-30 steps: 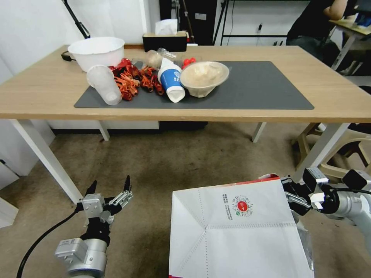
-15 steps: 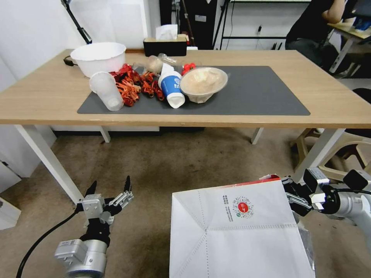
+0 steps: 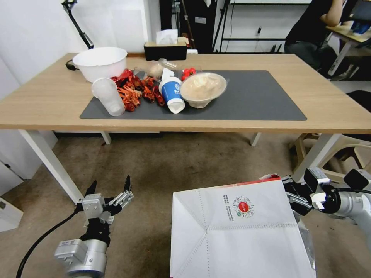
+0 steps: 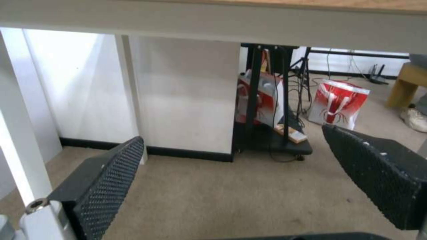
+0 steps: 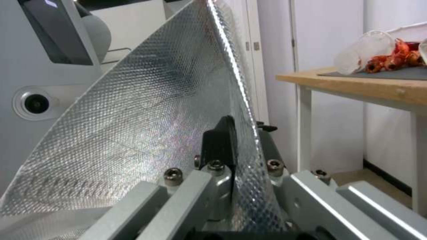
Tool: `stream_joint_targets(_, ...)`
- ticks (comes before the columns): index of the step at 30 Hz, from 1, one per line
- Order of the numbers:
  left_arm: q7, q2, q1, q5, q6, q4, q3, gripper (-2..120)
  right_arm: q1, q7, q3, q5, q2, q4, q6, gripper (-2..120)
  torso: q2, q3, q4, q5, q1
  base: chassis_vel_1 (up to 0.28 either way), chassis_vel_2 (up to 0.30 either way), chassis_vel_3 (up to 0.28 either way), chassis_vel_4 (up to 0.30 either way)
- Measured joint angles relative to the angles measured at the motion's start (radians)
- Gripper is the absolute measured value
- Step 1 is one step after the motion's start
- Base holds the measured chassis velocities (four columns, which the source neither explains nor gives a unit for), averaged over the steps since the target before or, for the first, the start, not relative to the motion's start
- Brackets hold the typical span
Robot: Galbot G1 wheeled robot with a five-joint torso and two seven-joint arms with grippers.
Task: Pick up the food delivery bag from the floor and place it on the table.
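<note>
The food delivery bag (image 3: pixel 239 235) is white with a round red logo, tipped so its folded bottom faces the head camera, low at the front right above the floor (image 3: pixel 174 162). My right gripper (image 3: pixel 292 197) is shut on its upper right rim. In the right wrist view the silver foil lining (image 5: pixel 146 116) runs between the closed fingers (image 5: pixel 218 140). My left gripper (image 3: pixel 110 189) hangs open at the lower left, apart from the bag, with its two black pads (image 4: pixel 111 170) spread over bare carpet. The light-wood table (image 3: pixel 50 96) with its dark mat (image 3: pixel 255 92) stands ahead.
A white bowl (image 3: pixel 100 63), clear cups (image 3: pixel 108 96), red shells (image 3: pixel 133 87), a blue-and-white cup (image 3: pixel 172 92) and a lidded bowl (image 3: pixel 203 88) crowd the mat's left half. White table legs (image 3: pixel 50 166) stand left and right. A beige stool (image 3: pixel 348 146) sits at the right.
The whole head picture has shifted, so the table sits lower and shows more of its top: the camera moved. Both grippers and the bag keep their places in the picture.
</note>
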Motion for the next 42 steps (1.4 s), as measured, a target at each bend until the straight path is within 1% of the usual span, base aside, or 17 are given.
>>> stream_joint_targets(1, 0.0, 0.001, 0.0, 0.0, 0.001, 0.001, 0.0, 100, -0.002, -0.001, 0.0, -0.007, 0.001, 0.0, 0.001, 0, 0.016, 0.01, 0.0, 0.0, 0.006, 0.0, 0.0, 0.0, 0.0)
stream_joint_targets(2, 0.0, 0.001, 0.0, 0.0, 0.001, 0.001, 0.0, 100, -0.002, -0.001, 0.0, -0.007, 0.001, 0.0, 0.001, 0, 0.016, 0.01, 0.0, 0.0, 0.006, 0.0, 0.0, 0.0, 0.0)
stream_joint_targets(5, 0.0, 0.002, 0.0, 0.001, 0.002, 0.002, 0.0, 100, -0.003, -0.003, 0.0, -0.013, 0.003, -0.001, 0.002, 0, 0.036, 0.022, 0.0, 0.0, 0.014, 0.0, 0.0, 0.0, 0.0)
stream_joint_targets(27, 0.009, 0.004, 0.007, 0.008, 0.004, -0.001, 0.004, 100, -0.007, -0.004, -0.002, -0.014, 0.001, 0.004, 0.004, 0, 0.122, 0.074, 0.0, 0.0, 0.048, 0.0, 0.0, 0.0, 0.0)
stream_joint_targets(30, 0.01, 0.003, 0.011, 0.01, 0.004, -0.006, 0.003, 100, -0.007, -0.006, -0.001, -0.014, 0.001, 0.006, 0.004, 0, 0.142, 0.086, 0.0, 0.0, 0.055, 0.0, 0.0, 0.0, 0.0)
stream_joint_targets(37, 0.01, 0.002, 0.012, 0.011, 0.003, -0.009, 0.0, 100, -0.006, -0.006, 0.0, -0.014, 0.003, 0.006, 0.005, 0, 0.167, 0.101, 0.0, 0.0, 0.066, 0.0, 0.0, 0.0, 0.0)
stream_joint_targets(42, 0.01, 0.001, 0.013, 0.011, 0.002, -0.011, -0.003, 100, -0.009, -0.009, 0.0, -0.014, 0.005, 0.007, 0.007, 0, 0.194, 0.116, 0.0, 0.0, 0.078, 0.0, 0.0, 0.0, 0.0)
